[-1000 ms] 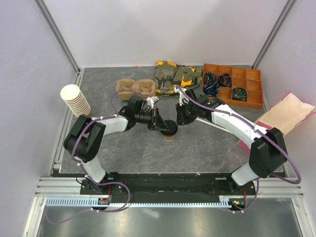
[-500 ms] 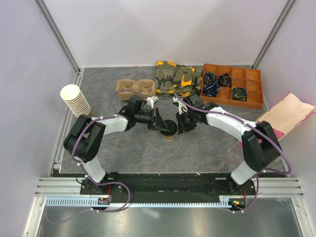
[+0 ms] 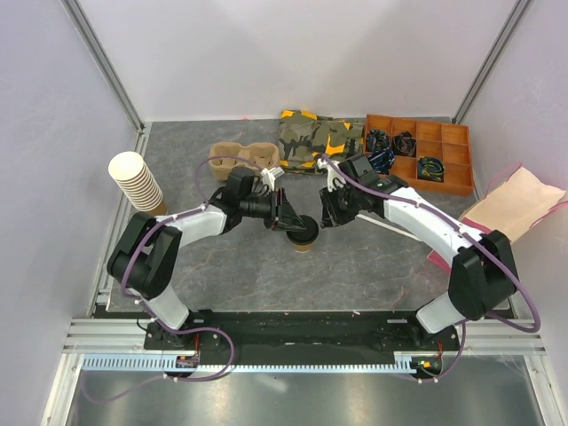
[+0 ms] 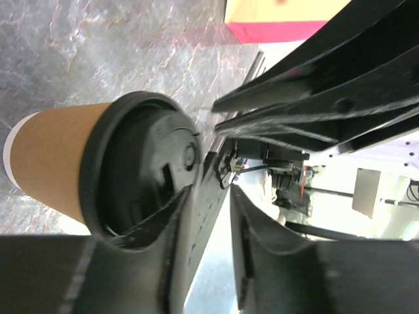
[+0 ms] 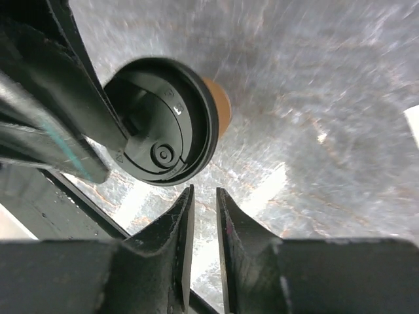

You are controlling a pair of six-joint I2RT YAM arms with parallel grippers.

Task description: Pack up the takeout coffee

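The left fingers (image 4: 275,261) are a little apart and hold nothing, one beside the black lid (image 4: 141,170). The right fingers (image 5: 252,255) are a little apart and empty too. The takeout coffee (image 3: 303,236) stands mid-frame on the table (image 3: 373,266), lid on. It is not yet in the cup carrier (image 3: 244,158), upper left.

There is one lidded coffee cup (image 3: 303,236) at the centre of the top view. One stack of lidless cups (image 3: 136,180) stands at the left. One pulp carrier (image 3: 244,158) with two wells lies at upper centre, and beside it one camouflage cloth (image 3: 315,138). One orange compartment tray (image 3: 419,153) sits at the upper right, one tan paper bag (image 3: 517,206) at the right edge. There are two arms: left arm (image 3: 191,224) and right arm (image 3: 417,217).
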